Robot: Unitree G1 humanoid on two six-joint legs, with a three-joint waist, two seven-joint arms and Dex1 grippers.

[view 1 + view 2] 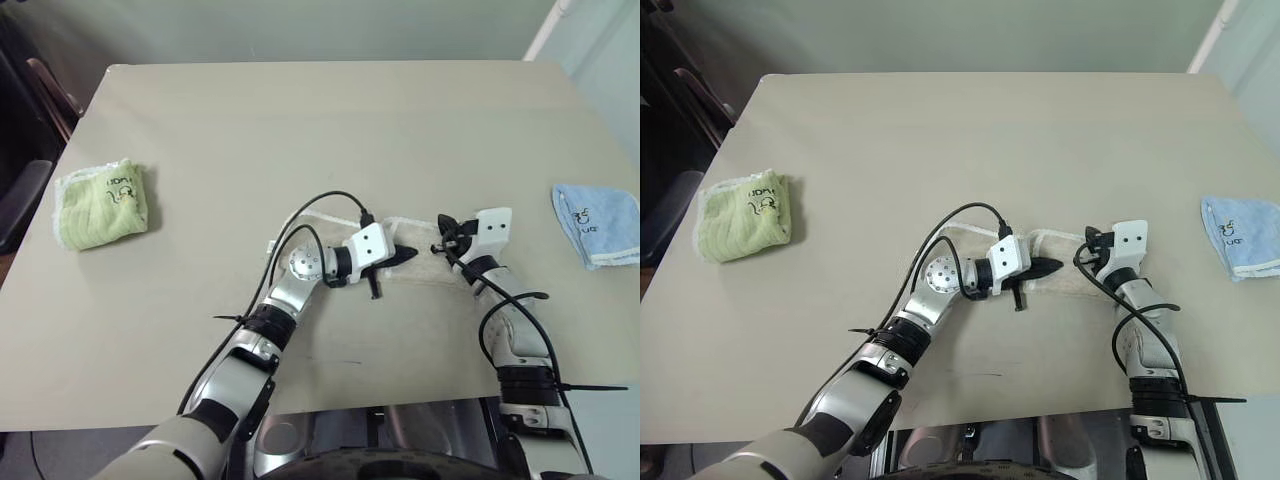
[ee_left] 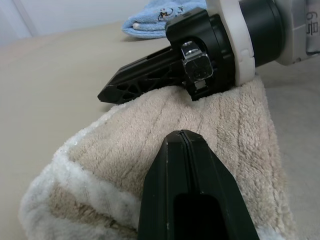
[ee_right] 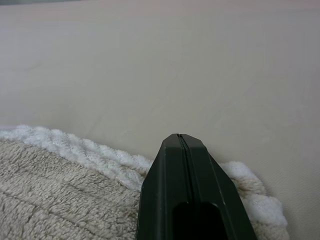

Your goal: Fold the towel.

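The beige towel (image 1: 420, 268) lies folded in a narrow strip with a white corded edge near the table's front, under both grippers. My left gripper (image 1: 408, 255) points right across the towel with its fingers shut and nothing between them; the left wrist view has its fingertips (image 2: 182, 140) just over the terry cloth (image 2: 110, 150). My right gripper (image 1: 446, 234) is at the towel's right end, pointing toward the far side. It is also shut and empty, and its fingertips (image 3: 180, 140) sit over the towel's white edge (image 3: 90, 155). The two grippers are close together.
A folded light-green towel (image 1: 100, 203) lies at the table's left side and a light-blue one (image 1: 598, 225) at the right edge. The tan table (image 1: 320, 130) stretches wide beyond the towel. A dark chair (image 1: 50, 95) stands off the far left corner.
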